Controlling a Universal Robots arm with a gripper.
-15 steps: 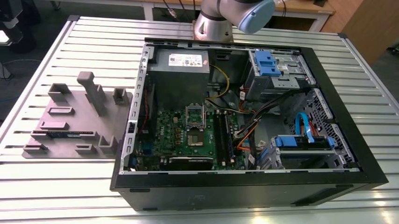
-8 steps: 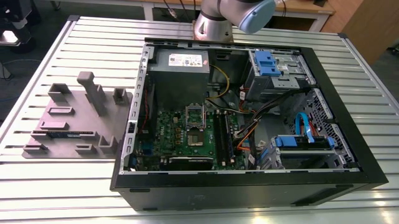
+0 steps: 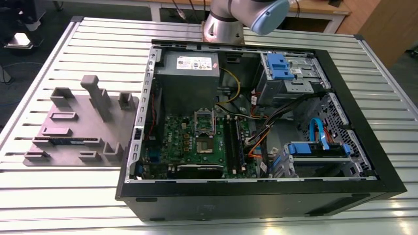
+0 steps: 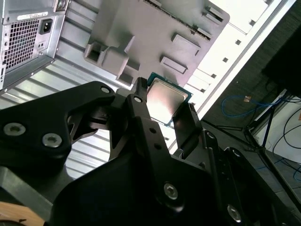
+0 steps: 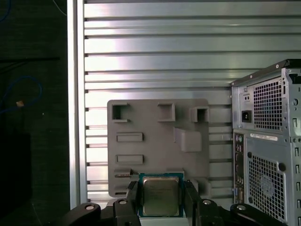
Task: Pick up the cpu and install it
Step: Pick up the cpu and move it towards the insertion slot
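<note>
The cpu, a small square chip with a shiny silver top and a thin green rim, sits between my gripper's two black fingers, which are shut on its opposite edges. In both wrist views it hangs well above the grey fixture plate on the slatted table. In the exterior view the arm rises at the far side of the open computer case. Inside lies the green motherboard with its square socket.
The grey fixture plate with upright posts lies to the exterior view's left of the case. Inside the case are a grey power supply, blue drive brackets and loose cables. The case's rear panel stands beside the plate.
</note>
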